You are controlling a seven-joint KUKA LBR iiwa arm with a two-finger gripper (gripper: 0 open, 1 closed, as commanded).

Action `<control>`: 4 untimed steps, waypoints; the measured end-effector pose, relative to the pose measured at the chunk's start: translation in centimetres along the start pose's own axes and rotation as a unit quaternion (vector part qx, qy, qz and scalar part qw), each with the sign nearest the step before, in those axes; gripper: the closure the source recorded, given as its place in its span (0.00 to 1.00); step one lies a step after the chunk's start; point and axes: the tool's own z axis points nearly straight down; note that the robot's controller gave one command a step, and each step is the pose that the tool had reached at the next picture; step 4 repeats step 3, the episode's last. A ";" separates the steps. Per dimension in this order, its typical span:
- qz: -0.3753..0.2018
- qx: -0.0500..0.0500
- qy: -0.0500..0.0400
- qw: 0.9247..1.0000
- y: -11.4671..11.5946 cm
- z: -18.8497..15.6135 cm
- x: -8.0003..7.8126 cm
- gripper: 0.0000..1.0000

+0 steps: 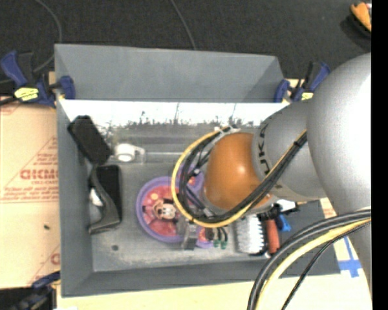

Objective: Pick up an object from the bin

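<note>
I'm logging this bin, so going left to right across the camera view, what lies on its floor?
Black rectangular block → black case → small white ring → purple round disc with a cartoon figure → white brush → red-and-black handle.

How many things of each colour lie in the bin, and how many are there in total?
Black: 2, bar and case
White: 2, ring and brush
Purple: 1, disc
Red-and-black: 1, handle
Total: at least 6 in sight; the arm may hide more.
</note>
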 end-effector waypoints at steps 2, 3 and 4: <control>0.000 0.000 0.000 1.000 0.0 -0.2 0.0 1.00; 0.000 0.000 0.002 1.000 -0.1 -1.2 0.1 1.00; 0.000 0.000 0.002 1.000 -0.1 -1.2 0.1 1.00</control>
